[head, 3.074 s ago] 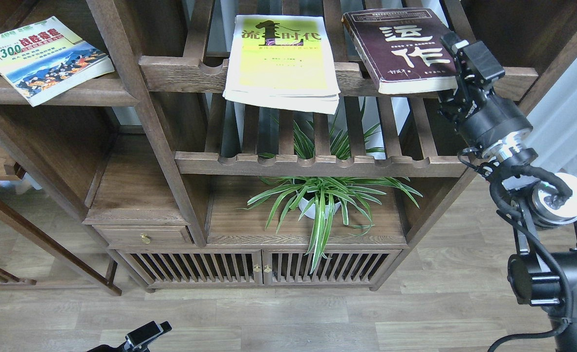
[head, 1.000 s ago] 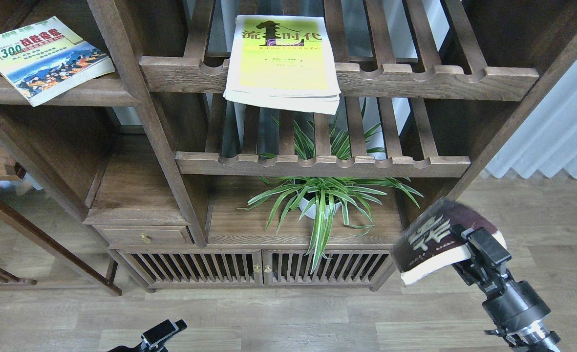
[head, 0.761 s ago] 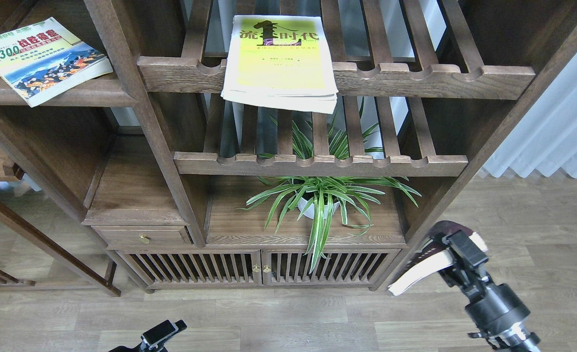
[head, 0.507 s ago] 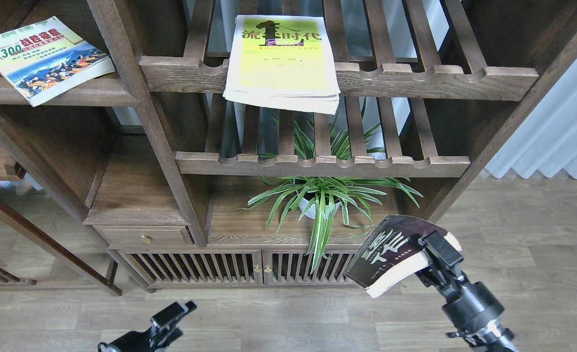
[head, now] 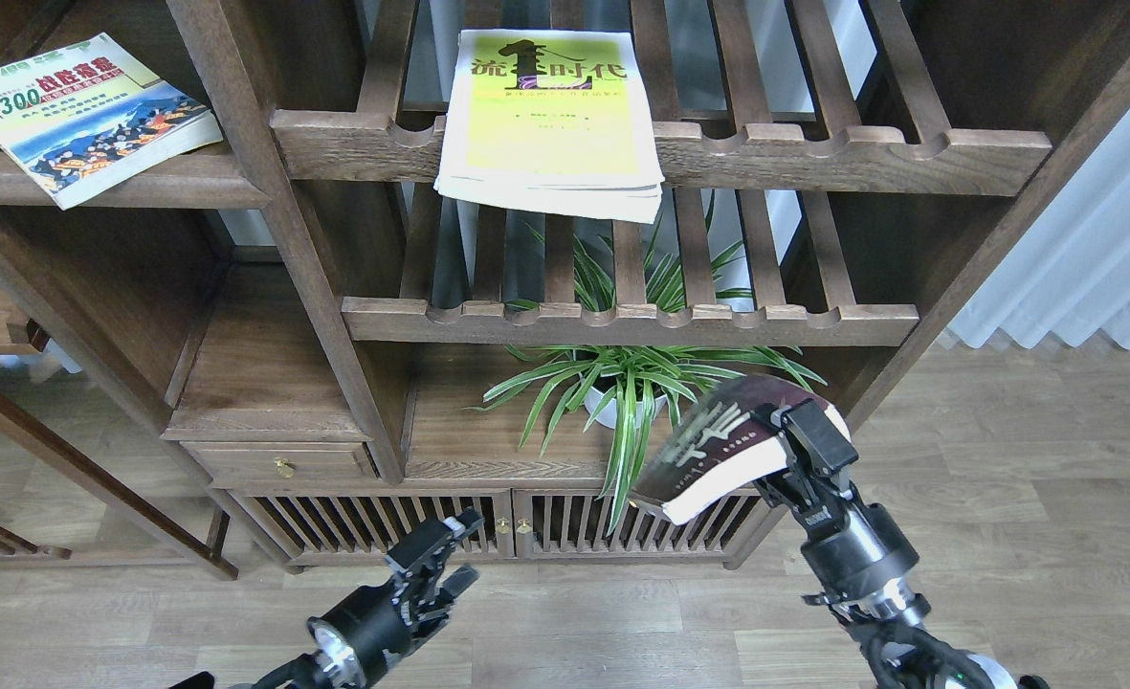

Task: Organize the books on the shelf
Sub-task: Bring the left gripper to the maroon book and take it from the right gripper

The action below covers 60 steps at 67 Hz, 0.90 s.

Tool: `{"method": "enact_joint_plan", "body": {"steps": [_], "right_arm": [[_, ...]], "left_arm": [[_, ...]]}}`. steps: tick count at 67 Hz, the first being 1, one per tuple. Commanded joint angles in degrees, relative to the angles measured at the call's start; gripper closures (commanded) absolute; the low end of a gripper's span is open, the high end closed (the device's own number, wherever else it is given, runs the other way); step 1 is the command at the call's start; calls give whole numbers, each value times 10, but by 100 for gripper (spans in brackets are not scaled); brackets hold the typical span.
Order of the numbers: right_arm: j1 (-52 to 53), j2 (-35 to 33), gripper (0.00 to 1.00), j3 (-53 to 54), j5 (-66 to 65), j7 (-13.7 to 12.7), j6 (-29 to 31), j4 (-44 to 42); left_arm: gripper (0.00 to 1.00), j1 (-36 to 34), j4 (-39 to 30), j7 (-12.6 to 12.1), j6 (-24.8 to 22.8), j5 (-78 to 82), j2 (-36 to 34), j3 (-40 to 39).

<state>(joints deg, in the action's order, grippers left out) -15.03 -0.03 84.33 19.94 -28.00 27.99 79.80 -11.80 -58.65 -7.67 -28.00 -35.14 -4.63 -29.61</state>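
My right gripper is shut on the thick dark maroon book with white characters and holds it tilted in the air, low in front of the cabinet. The large yellow-green book lies on the upper slatted rack, overhanging its front rail. The "300" book with the blue picture lies on the solid dark brown shelf at the upper left. My left gripper is open and empty, low at the bottom, left of the maroon book.
A potted spider plant stands on the cabinet top under the lower slatted rack. Slatted cabinet doors are behind both grippers. A small drawer sits at the left. White curtain hangs at right.
My right gripper took the maroon book off the upper rack, brought it down low, and has moved it left and slightly up. My left arm has risen into view toward it.
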Motion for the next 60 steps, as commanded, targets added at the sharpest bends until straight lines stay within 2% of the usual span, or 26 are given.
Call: {"method": "enact_joint_plan", "body": {"steps": [1, 19, 52, 60], "right_arm": [[4, 0, 100, 0, 4, 0, 0, -4], [5, 0, 100, -13, 12, 0, 0, -9], [48, 0, 100, -37, 20, 0, 0, -5], [54, 0, 100, -80, 32, 0, 0, -3]], "left_arm": [[1, 3, -16, 13, 0, 0, 9, -8], [0, 11, -45, 17, 0, 0, 46, -29], [0, 13, -45, 19, 0, 0, 46, -12], [0, 9, -52, 29, 0, 0, 46, -17]]}}
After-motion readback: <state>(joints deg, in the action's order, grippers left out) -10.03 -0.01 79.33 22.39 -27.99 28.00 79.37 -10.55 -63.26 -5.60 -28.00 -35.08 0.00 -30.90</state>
